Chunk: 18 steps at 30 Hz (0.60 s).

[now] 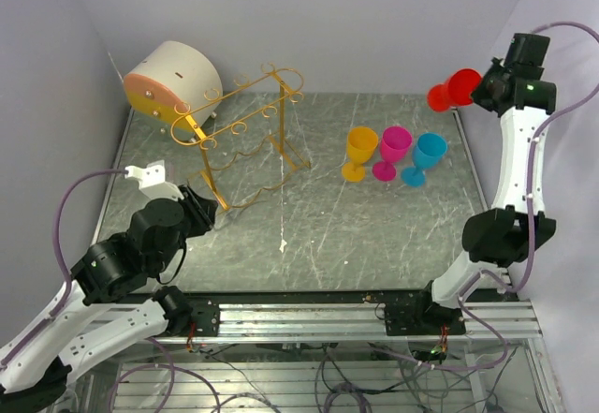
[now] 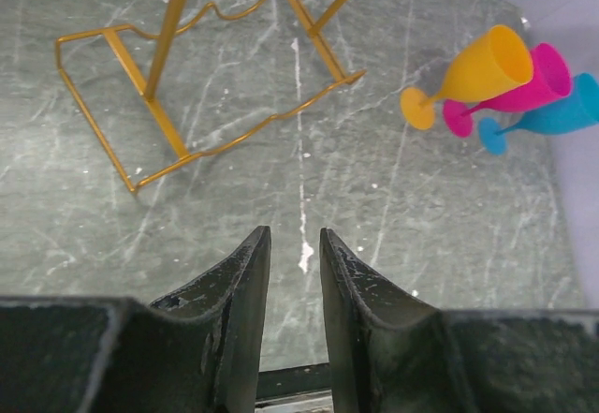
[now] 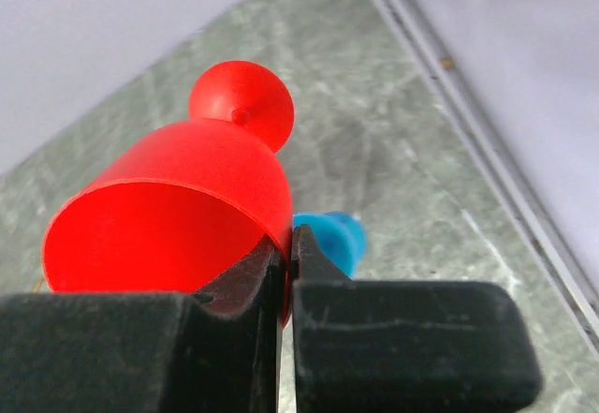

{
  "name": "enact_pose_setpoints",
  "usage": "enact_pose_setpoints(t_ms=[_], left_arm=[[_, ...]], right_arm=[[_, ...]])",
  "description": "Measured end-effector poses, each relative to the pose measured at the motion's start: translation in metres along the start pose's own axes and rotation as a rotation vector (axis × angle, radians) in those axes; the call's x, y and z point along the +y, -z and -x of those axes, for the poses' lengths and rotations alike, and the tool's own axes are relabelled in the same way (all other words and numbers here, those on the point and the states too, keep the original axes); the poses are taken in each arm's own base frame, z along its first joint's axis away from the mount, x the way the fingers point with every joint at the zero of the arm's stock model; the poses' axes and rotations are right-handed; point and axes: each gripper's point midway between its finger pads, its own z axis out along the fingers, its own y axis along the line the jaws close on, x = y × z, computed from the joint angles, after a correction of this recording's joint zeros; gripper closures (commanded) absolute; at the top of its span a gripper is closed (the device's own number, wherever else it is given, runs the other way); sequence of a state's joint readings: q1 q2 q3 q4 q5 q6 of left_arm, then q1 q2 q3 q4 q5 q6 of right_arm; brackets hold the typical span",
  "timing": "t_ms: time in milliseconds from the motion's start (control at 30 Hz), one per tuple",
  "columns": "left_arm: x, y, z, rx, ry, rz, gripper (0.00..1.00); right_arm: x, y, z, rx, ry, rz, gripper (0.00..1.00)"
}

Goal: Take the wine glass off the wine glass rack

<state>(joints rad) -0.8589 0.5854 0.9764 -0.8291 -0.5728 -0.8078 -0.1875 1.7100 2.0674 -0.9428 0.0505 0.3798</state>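
The gold wire wine glass rack (image 1: 245,141) stands at the back left of the table with no glass on its rails; the left wrist view shows its base (image 2: 171,20). A red wine glass (image 1: 454,90) is held in the air at the back right. My right gripper (image 1: 479,90) is shut on its rim (image 3: 178,207), one finger inside the bowl and one outside, at the jaws (image 3: 285,240). My left gripper (image 1: 208,209) hovers near the rack's front corner. It is open, and only table shows between its fingertips (image 2: 292,235).
Yellow (image 1: 359,151), pink (image 1: 393,151) and blue (image 1: 426,155) wine glasses stand upright in a row right of centre, the blue one (image 3: 332,240) below the red glass. A cream drum with an orange face (image 1: 173,81) lies behind the rack. Walls enclose the back and sides.
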Motion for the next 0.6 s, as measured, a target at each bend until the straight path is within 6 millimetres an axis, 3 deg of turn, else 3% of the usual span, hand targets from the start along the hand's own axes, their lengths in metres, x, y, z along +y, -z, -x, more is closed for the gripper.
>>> enact_pose_setpoints(t_ms=[100, 233, 600], left_arm=[[0.011, -0.001, -0.005, -0.009, -0.030, 0.022, 0.62], [0.021, 0.002, -0.006, -0.032, -0.045, 0.025, 0.62], [0.026, 0.010, -0.001, -0.057, -0.035, 0.015, 0.62]], right_arm=[[-0.044, -0.025, -0.006, 0.031, -0.061, -0.104, 1.00], [-0.093, -0.048, -0.039, 0.121, -0.111, -0.230, 1.00], [-0.142, -0.072, -0.131, 0.321, -0.090, -0.383, 1.00]])
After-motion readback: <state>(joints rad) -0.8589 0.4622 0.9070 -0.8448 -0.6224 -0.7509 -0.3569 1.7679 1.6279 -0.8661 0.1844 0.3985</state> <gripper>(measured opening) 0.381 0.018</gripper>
